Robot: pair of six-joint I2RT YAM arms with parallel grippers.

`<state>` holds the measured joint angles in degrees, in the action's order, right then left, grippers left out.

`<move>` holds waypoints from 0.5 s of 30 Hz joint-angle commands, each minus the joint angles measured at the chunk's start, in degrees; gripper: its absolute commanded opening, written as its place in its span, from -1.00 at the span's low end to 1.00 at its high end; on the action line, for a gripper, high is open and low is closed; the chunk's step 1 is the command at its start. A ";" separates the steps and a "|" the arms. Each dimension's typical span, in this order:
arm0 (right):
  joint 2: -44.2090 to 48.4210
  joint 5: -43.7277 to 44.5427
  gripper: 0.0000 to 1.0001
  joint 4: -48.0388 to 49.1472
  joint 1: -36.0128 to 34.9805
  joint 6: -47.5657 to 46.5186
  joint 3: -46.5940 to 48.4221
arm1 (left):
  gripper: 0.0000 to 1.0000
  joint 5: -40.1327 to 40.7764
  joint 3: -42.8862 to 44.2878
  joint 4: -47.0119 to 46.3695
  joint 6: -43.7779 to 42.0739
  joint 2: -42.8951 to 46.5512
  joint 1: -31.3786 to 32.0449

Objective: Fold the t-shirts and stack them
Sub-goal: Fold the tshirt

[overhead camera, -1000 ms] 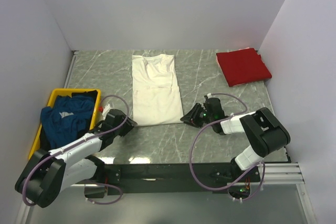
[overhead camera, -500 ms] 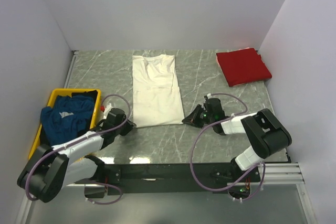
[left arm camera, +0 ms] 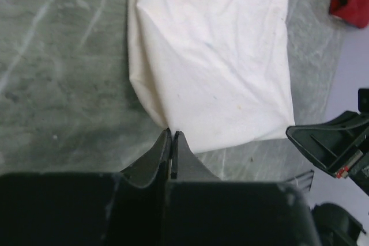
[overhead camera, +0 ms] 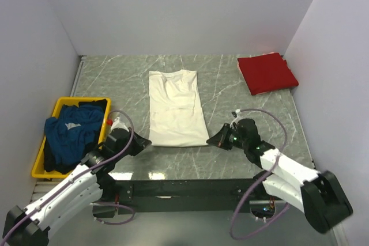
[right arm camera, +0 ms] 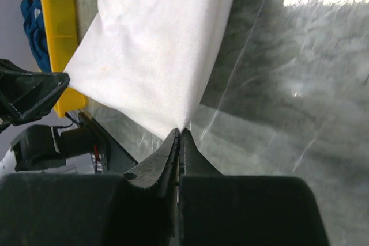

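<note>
The cream-white t-shirt [overhead camera: 176, 108] lies lengthwise in the middle of the table, folded narrow, collar at the far end. My left gripper [overhead camera: 145, 141] is shut on its near left corner [left arm camera: 167, 124]. My right gripper [overhead camera: 214, 140] is shut on its near right corner [right arm camera: 180, 124]. In both wrist views the jaws are pressed together with the cloth's edge pinched at the tips. The red t-shirt [overhead camera: 266, 72] lies folded at the far right. The dark blue t-shirt [overhead camera: 69, 132] with a white mark sits crumpled in the yellow tray [overhead camera: 58, 106].
The yellow tray stands at the left edge of the table, close to my left arm. White walls close in the table on three sides. The dark front rail [overhead camera: 184, 188] runs along the near edge between the arm bases.
Both grippers have shut on the cream-white t-shirt's near corners and drawn it toward the near edge and slightly right. Both arms have pulled back toward their bases.
</note>
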<state>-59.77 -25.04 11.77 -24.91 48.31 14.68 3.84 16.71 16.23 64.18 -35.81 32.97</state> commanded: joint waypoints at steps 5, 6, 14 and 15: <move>18.18 3.59 -1.00 -16.15 -3.39 -2.96 -3.25 | -0.99 2.05 -1.76 7.58 4.63 10.58 8.15; 19.50 3.50 -1.00 -17.64 -3.39 -2.88 -3.51 | -0.99 2.31 -1.94 8.37 4.98 11.02 8.68; 21.01 6.40 -1.00 -22.58 -3.66 -4.98 -0.10 | -0.99 8.63 0.85 10.22 5.87 11.29 11.15; 20.83 6.75 -1.00 -22.75 -3.66 -5.42 0.87 | -0.99 9.51 1.83 10.49 5.60 10.68 11.15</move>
<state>-38.61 -21.30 -8.25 -28.29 45.28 11.46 7.88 14.79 25.43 69.73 -24.40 44.07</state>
